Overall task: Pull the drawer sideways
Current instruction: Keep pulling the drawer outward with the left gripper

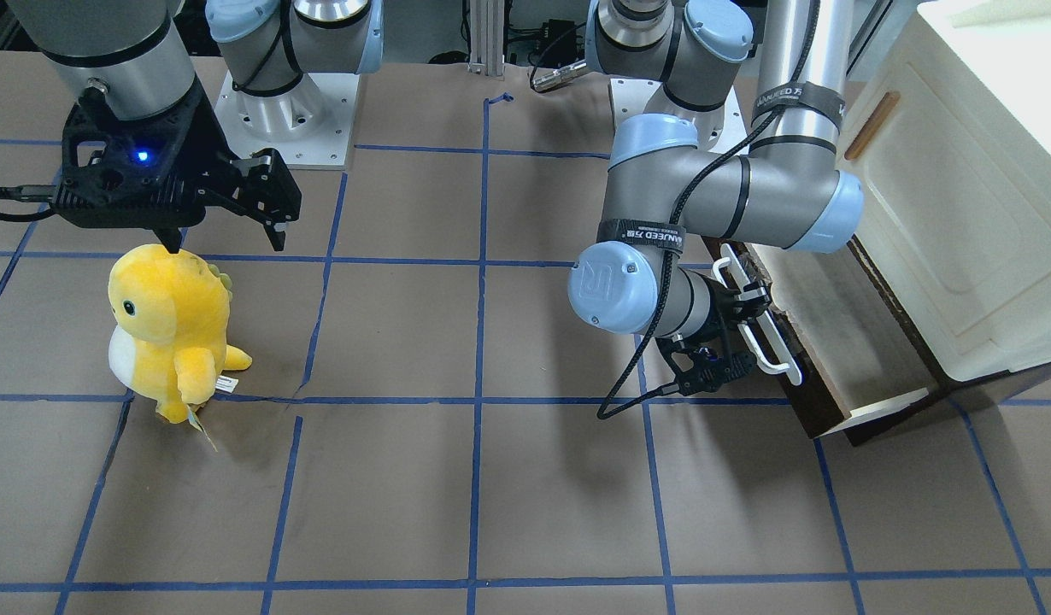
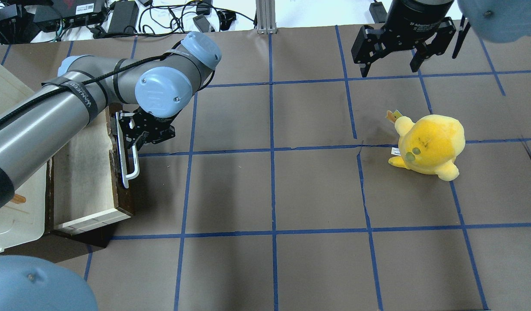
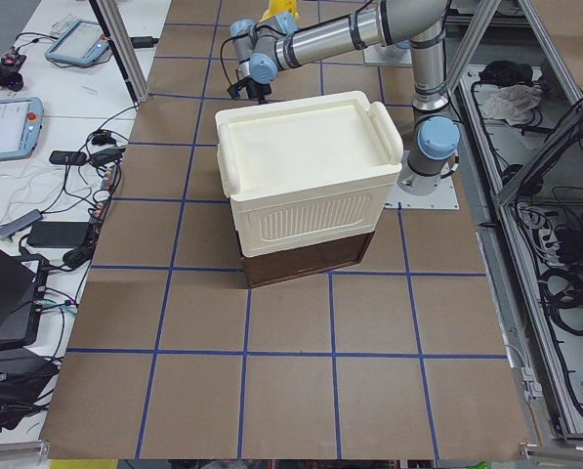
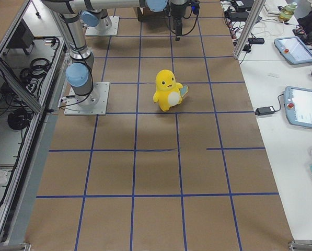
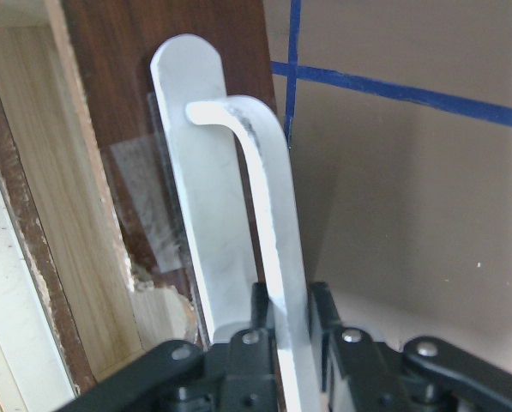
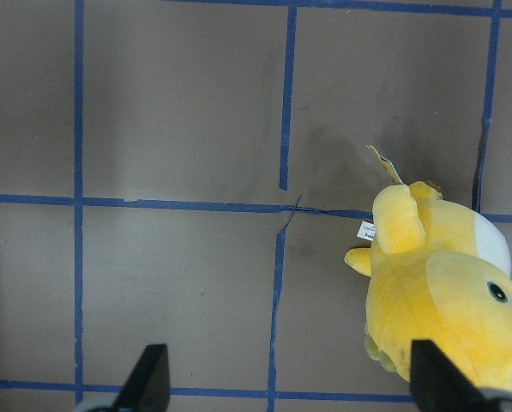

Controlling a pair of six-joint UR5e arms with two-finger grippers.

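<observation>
The drawer [image 2: 86, 177] has a dark brown front, a light wood inside and a long white bar handle [image 2: 128, 166]. It stands pulled out from under the cream-white cabinet [image 1: 961, 213] at the table's left end. My left gripper [image 2: 134, 138] is shut on the white handle; the left wrist view shows the bar [image 5: 268, 232] clamped between the fingers [image 5: 257, 313]. The drawer also shows in the front view [image 1: 842, 342], handle [image 1: 760, 320] held there. My right gripper [image 2: 390, 65] hangs open and empty above the table's far right.
A yellow plush toy [image 2: 429, 144] stands on the table's right half, below my right gripper; it also shows in the right wrist view [image 6: 444, 292]. Blue tape lines grid the brown table [image 2: 270, 194]. Cables and boxes [image 2: 118, 17] lie beyond the far edge.
</observation>
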